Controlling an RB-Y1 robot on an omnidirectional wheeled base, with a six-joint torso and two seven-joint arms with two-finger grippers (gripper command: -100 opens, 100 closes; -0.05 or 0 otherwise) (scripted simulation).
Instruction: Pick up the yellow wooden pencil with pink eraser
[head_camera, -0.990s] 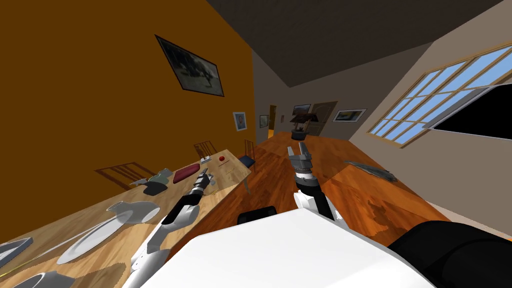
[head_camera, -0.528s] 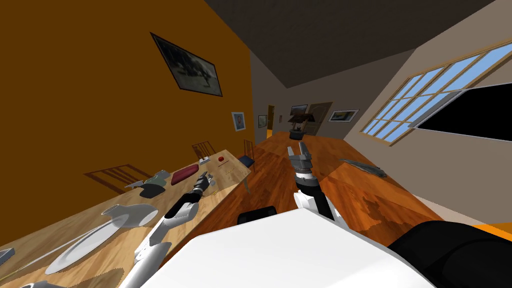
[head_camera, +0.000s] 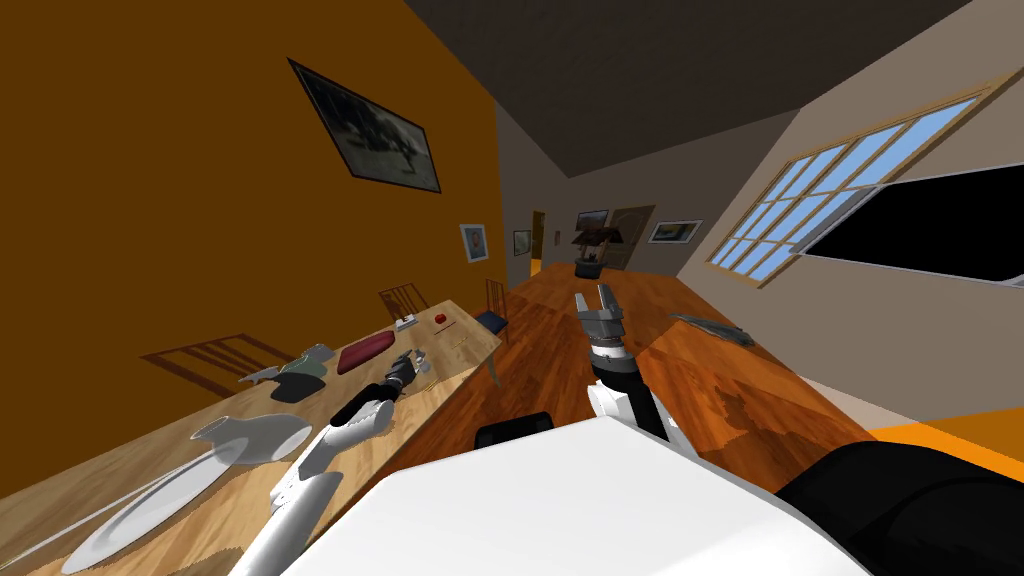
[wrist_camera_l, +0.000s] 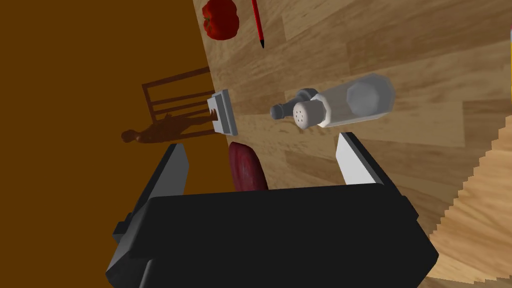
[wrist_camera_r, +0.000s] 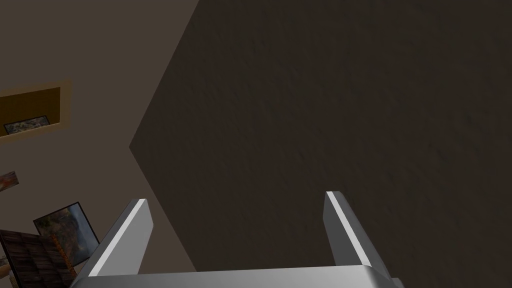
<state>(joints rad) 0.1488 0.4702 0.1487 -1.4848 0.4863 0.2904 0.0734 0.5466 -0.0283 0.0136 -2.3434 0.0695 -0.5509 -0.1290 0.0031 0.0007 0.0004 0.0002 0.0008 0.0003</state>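
1. Since a second ago my head has turned. The whole head view has slid left and down, and the white plate (head_camera: 140, 505) now sits nearer its corner. The things on the table (head_camera: 455, 362) have kept their places.
2. The left gripper (wrist_camera_l: 261, 145) hangs over the far half of the table, with its jaws spread wide and nothing between them.
3. Just beyond the fingers (wrist_camera_l: 176, 167) a clear shaker (wrist_camera_l: 350, 102) stands upright on the wood. A dark red pad (wrist_camera_l: 246, 167) lies close under the gripper.
4. Farther along the table are a red tomato (wrist_camera_l: 220, 19) and a red pencil (wrist_camera_l: 257, 25), close together.
5. The yellow pencil (head_camera: 458, 342) shows in the head view as a thin yellow line on the table. It lies near the shaker, on the side nearer the table's open edge. It is apart from the left gripper and too small for its eraser end to show.
6. The right gripper (head_camera: 597, 295) is raised over the wooden floor, away from the table. Its jaws stand apart and hold nothing.
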